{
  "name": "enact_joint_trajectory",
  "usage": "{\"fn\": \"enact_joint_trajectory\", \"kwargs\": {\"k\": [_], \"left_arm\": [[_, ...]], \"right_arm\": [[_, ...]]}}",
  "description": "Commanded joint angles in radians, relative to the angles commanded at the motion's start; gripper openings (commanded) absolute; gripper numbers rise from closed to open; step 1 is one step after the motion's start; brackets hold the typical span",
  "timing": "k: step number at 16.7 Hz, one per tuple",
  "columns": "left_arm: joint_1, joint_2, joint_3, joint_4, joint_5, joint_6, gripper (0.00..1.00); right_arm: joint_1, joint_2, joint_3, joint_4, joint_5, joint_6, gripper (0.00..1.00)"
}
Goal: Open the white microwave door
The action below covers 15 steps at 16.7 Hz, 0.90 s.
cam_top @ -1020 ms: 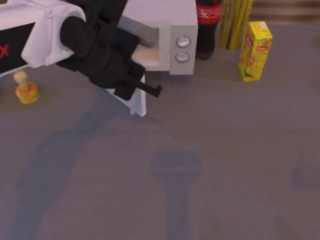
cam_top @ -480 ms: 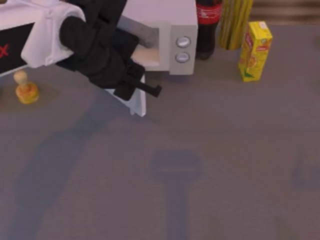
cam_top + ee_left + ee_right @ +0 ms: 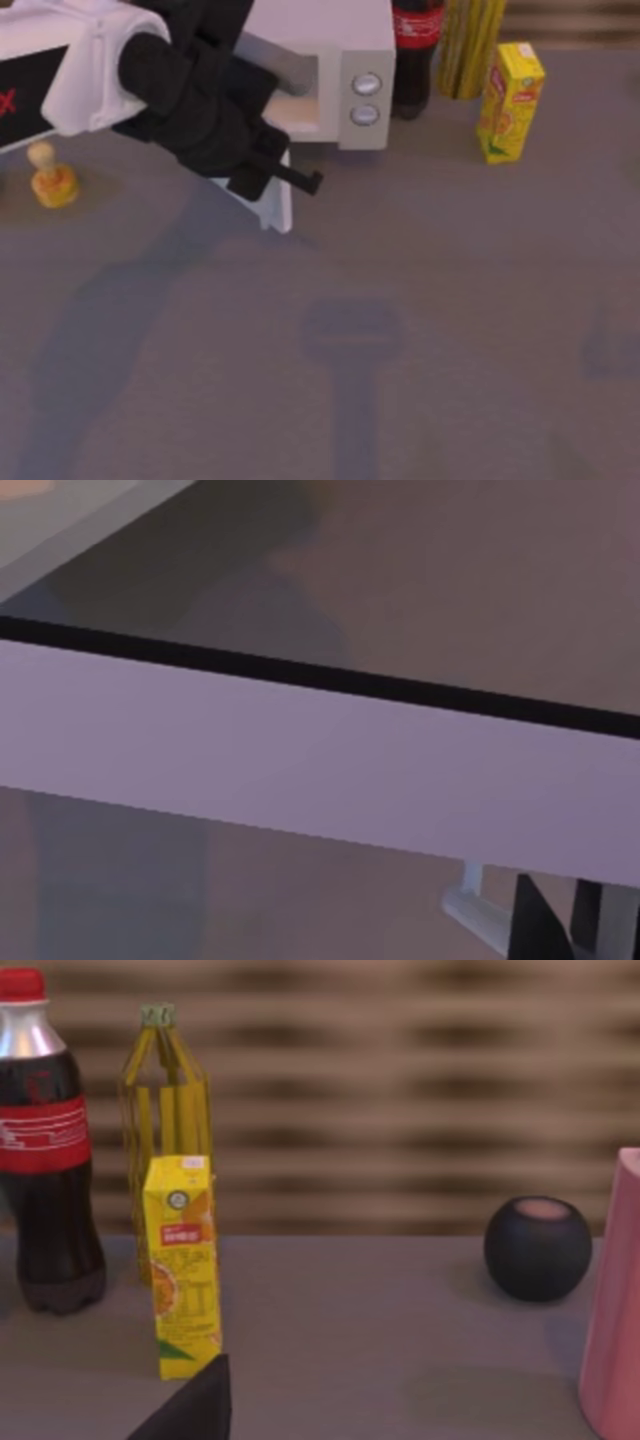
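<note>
Grey worktop [image 3: 450, 300]; upper left, my left hand [image 3: 285, 175], grip unclear, swings the white microwave door [image 3: 280, 205] outward; next, wider.

At the table's [image 3: 450, 300] far edge you have a cola bottle [image 3: 416, 40], a yellow-ribbed bottle [image 3: 472, 40] beside it, and a yellow juice carton [image 3: 510, 100] just in front. On your left stands a small yellow-based pawn [image 3: 50, 178]. The right wrist view adds a dark round ball [image 3: 538, 1248] and a pink object [image 3: 612, 1300].
</note>
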Motion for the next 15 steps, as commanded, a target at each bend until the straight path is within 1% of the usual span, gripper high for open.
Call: {"fn": "enact_joint_trajectory", "kwargs": {"k": [8,15], "left_arm": [[0.061,-0.055,-0.061,-0.009,0.079,0.154,0.0],[0.062,-0.057,-0.061,-0.008,0.081,0.156,0.0]], "right_arm": [[0.0,0.0,0.0,0.0,0.0,0.0,1.0],[0.0,0.0,0.0,0.0,0.0,0.0,1.0]]}}
